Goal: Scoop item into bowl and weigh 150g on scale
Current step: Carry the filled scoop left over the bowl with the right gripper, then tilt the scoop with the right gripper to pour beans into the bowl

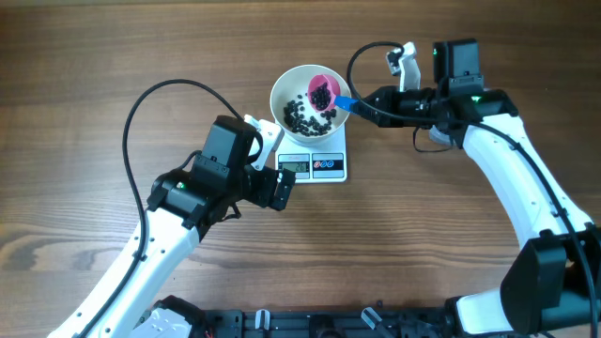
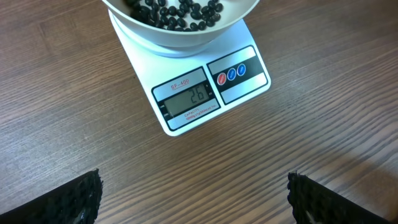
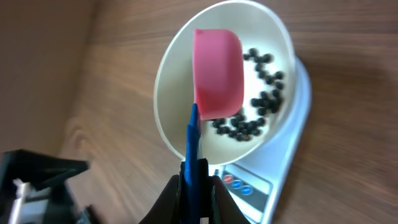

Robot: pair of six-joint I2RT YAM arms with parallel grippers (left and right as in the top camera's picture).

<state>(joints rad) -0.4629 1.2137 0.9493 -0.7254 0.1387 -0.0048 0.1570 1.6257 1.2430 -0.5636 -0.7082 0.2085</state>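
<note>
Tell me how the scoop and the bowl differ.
The scoop is pink with a blue handle; the bowl is plain white. The scoop is much smaller than the bowl. The right end effector holds the scoop over the bowl, which sits on the scale. Both hold black beans.

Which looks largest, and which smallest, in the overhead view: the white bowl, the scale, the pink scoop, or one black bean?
1 and 2. white bowl and scale: similar width, and the bowl hides much of the scale, so not ranked.
3. pink scoop.
4. black bean, a single one.
</note>
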